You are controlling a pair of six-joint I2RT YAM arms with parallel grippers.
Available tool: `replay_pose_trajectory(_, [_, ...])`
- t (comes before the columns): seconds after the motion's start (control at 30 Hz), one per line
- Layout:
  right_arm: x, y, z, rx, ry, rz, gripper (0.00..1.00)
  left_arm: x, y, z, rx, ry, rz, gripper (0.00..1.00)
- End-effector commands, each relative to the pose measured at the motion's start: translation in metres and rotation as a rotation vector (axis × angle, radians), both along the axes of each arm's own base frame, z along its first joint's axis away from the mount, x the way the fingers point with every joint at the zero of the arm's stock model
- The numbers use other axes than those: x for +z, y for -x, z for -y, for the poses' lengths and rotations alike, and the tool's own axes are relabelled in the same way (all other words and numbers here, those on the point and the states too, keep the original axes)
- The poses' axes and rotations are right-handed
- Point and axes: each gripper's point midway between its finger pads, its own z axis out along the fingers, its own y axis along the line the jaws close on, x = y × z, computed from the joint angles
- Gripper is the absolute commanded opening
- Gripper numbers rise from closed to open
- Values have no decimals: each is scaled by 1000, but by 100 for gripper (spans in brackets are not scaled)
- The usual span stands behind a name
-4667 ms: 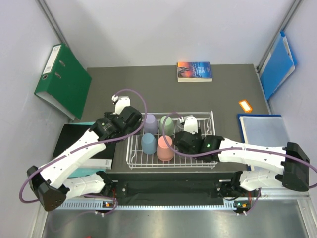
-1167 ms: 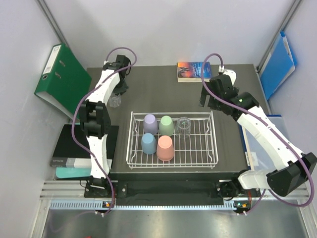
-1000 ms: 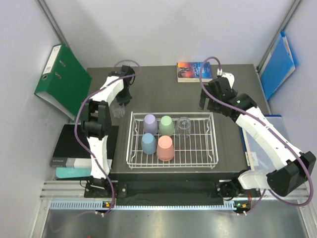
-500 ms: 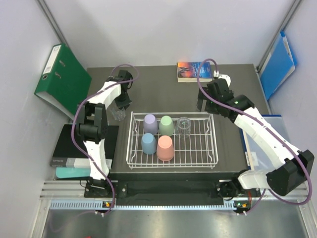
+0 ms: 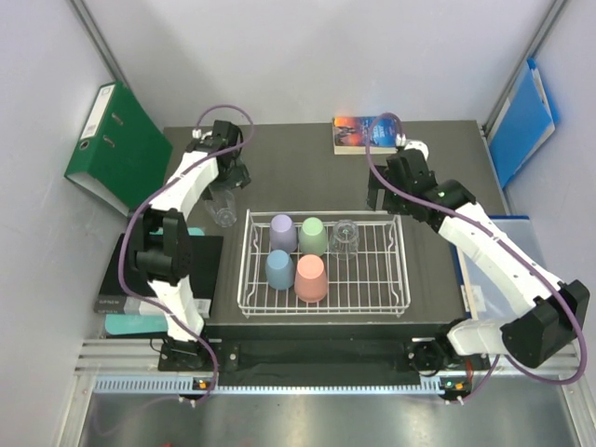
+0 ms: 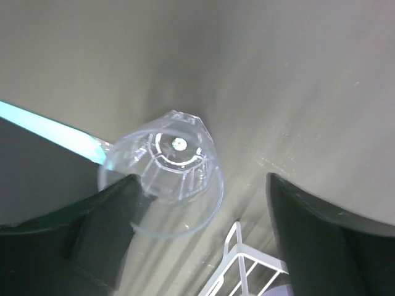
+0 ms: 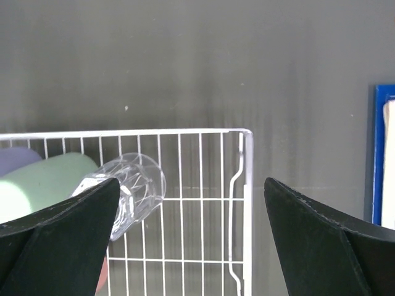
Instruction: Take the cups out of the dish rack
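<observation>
The white dish rack (image 5: 404, 270) holds four upside-down cups: lavender (image 5: 283, 230), green (image 5: 314, 235), blue (image 5: 278, 268) and pink (image 5: 310, 277). A clear glass cup (image 5: 345, 235) sits in it too. Another clear glass cup (image 5: 223, 215) stands mouth-up on the table just left of the rack. My left gripper (image 5: 226, 189) hovers open above it; in the left wrist view that glass (image 6: 163, 179) sits beside the left finger (image 6: 102, 231), with the rack's corner (image 6: 237, 250) below. My right gripper (image 5: 380, 197) is open over the rack's far right corner (image 7: 247, 179), with the racked glass (image 7: 133, 191) near its left finger.
A green binder (image 5: 121, 154) leans at the left wall and a book (image 5: 365, 133) lies at the table's far edge. Blue folders (image 5: 521, 121) stand at the right, an orange tag (image 5: 461, 197) lies near them, and dark books (image 5: 154, 270) are stacked left of the rack.
My left gripper has opened and let go of the clear glass, which now stands on the table left of the rack. My right arm has risen and moved out to the rack's far right corner.
</observation>
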Motion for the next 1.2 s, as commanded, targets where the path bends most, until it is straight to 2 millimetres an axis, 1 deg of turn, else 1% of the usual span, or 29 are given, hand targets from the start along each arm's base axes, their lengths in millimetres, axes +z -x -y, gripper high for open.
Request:
replay_pose_trajectory(0.0, [20, 1, -31, 129, -30, 75, 100, 87, -2, -4, 45, -5, 237, 99])
replay_pose_trajectory(0.03, [19, 1, -39, 154, -29, 75, 100, 109, -1, -3, 50, 8, 300, 99])
replay_pose_trajectory(0.07, [20, 5, -52, 194, -31, 77, 99, 119, 0, 0, 44, 13, 330, 99])
replay_pose_trajectory(0.1, [14, 5, -59, 211, -20, 62, 100, 127, 2, 7, 29, 20, 352, 99])
replay_pose_trajectory(0.13, [11, 8, -67, 232, -19, 52, 100, 143, 7, 9, 25, 33, 396, 99])
replay_pose_trajectory(0.17, [9, 11, -78, 260, -18, 45, 100, 151, 9, 13, 18, 41, 419, 99])
replay_pose_trajectory(0.2, [0, 11, -85, 276, -7, 24, 100, 152, 14, 21, -3, 45, 427, 99])
replay_pose_trajectory(0.23, [-3, 12, -91, 287, -5, 13, 100, 166, 22, 24, -11, 54, 463, 99])
replay_pose_trajectory(0.27, [-7, 15, -98, 308, 0, 3, 100, 171, 25, 27, -16, 51, 483, 99])
replay_pose_trajectory(0.3, [-15, 16, -102, 311, 12, -13, 100, 170, 31, 36, -41, 53, 484, 99])
replay_pose_trajectory(0.33, [-18, 16, -103, 307, 24, -17, 99, 179, 38, 40, -56, 55, 509, 99])
replay_pose_trajectory(0.37, [-23, 17, -105, 310, 30, -24, 100, 182, 42, 41, -58, 42, 520, 99])
replay_pose_trajectory(0.4, [-29, 16, -105, 304, 37, -34, 100, 180, 49, 49, -81, 39, 514, 99])
replay_pose_trajectory(0.43, [-31, 16, -105, 296, 42, -35, 100, 184, 53, 50, -87, 37, 525, 99])
replay_pose_trajectory(0.47, [-37, 16, -103, 289, 52, -43, 100, 184, 57, 52, -93, 35, 526, 99])
replay_pose_trajectory(0.5, [-40, 15, -104, 286, 53, -42, 100, 181, 62, 53, -96, 22, 517, 99])
replay_pose_trajectory(0.53, [-43, 14, -104, 282, 59, -47, 99, 183, 65, 52, -96, 24, 526, 99])
replay_pose_trajectory(0.57, [-47, 14, -104, 282, 64, -53, 100, 183, 67, 51, -98, 25, 529, 99])
replay_pose_trajectory(0.6, [-52, 13, -105, 283, 69, -62, 100, 179, 68, 50, -101, 19, 522, 99])
replay_pose_trajectory(0.67, [-60, 13, -108, 288, 73, -85, 100, 179, 71, 48, -101, 17, 524, 99])
replay_pose_trajectory(0.7, [-68, 13, -109, 293, 83, -104, 100, 178, 72, 48, -107, 13, 520, 99])
replay_pose_trajectory(0.77, [-75, 16, -111, 300, 89, -128, 100, 177, 74, 48, -109, 13, 513, 99])
replay_pose_trajectory(0.83, [-87, 21, -110, 300, 108, -161, 100, 176, 75, 48, -114, 17, 512, 99])
replay_pose_trajectory(0.97, [-100, 28, -109, 296, 114, -180, 98, 172, 79, 49, -121, 26, 508, 99])
replay_pose_trajectory(1.0, [-100, 29, -108, 292, 112, -182, 92, 171, 79, 49, -120, 30, 506, 99])
replay_pose_trajectory(1.03, [-102, 29, -107, 287, 114, -181, 72, 170, 80, 50, -121, 31, 504, 99])
replay_pose_trajectory(1.1, [-98, 29, -105, 272, 111, -168, 44, 168, 81, 51, -124, 39, 500, 99])
replay_pose_trajectory(1.13, [-96, 28, -103, 260, 114, -160, 21, 168, 82, 51, -125, 44, 503, 99])
replay_pose_trajectory(1.17, [-86, 27, -102, 252, 104, -135, 10, 165, 82, 52, -128, 48, 497, 99])
